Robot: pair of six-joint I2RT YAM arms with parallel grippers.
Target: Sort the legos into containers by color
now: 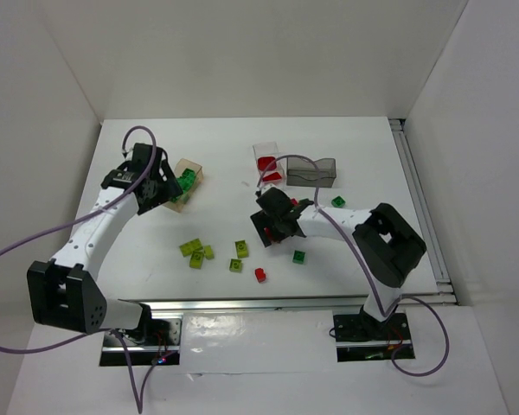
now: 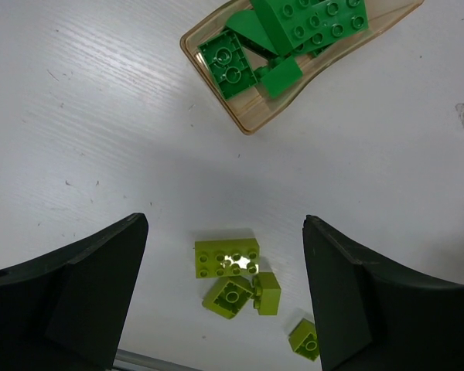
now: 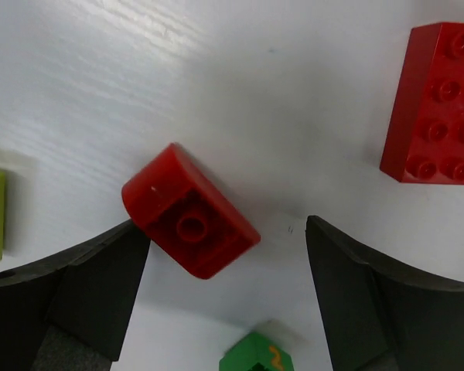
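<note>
Between spread right fingers point(image 3: 69, 297) — red brick point(image 3: 189, 224) near 1 edge; left fingers point(image 2: 69, 297) spread.

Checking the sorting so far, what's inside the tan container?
Only dark green legos, heaped together, show in the tan container. The heap hides anything beneath it.

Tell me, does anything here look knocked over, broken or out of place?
Nothing looks broken or spilled. One small red brick lies flipped on the table, showing its hollow underside. The dark green bricks sit in a crooked heap in the tan box rather than lying flat.
</note>
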